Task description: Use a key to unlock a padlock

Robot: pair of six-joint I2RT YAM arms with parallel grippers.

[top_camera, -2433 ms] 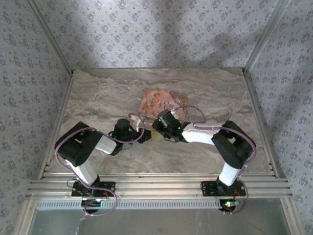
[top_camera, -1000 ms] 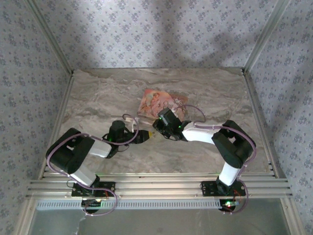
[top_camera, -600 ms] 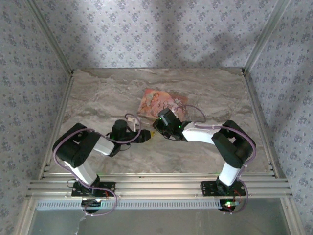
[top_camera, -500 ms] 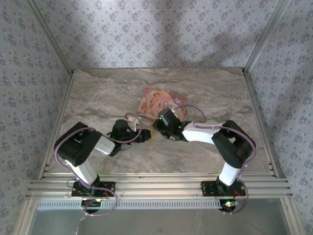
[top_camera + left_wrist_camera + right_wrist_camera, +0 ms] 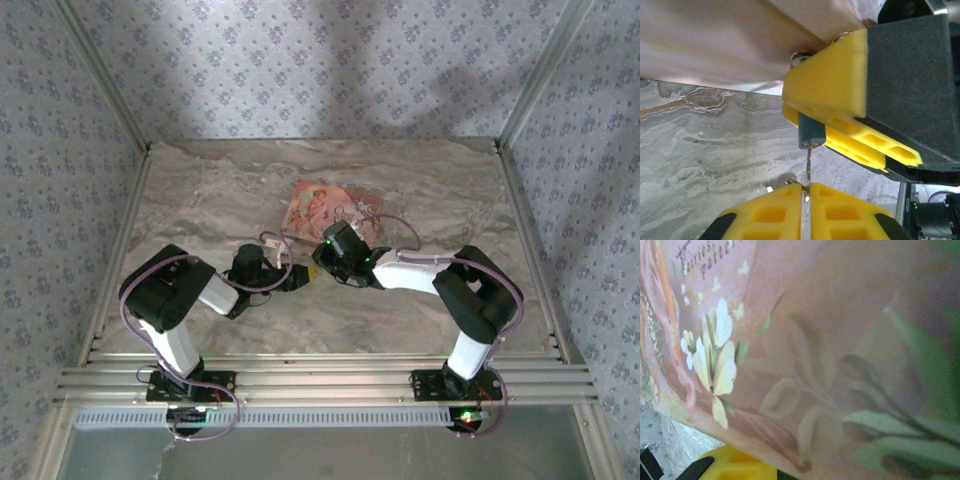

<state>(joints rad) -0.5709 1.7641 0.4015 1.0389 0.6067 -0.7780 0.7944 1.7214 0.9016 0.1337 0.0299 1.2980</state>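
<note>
Left tool (image 5: pixel 806 196): closed tight; we see the thin key (image 5: pixel 808 162) pinched at its tips, blade pointing into the padlock.
Right tool (image 5: pixel 805 120): clamped around the padlock (image 5: pixel 811 134).
Padlock position: between both tools, above the surface (image 5: pixel 715 150), near the pink packet (image 5: pixel 330 208).
Handling: we judge it light, rigid and smooth, so it may twist under torque.
Hold: grip the body and leave the shackle free.
</note>
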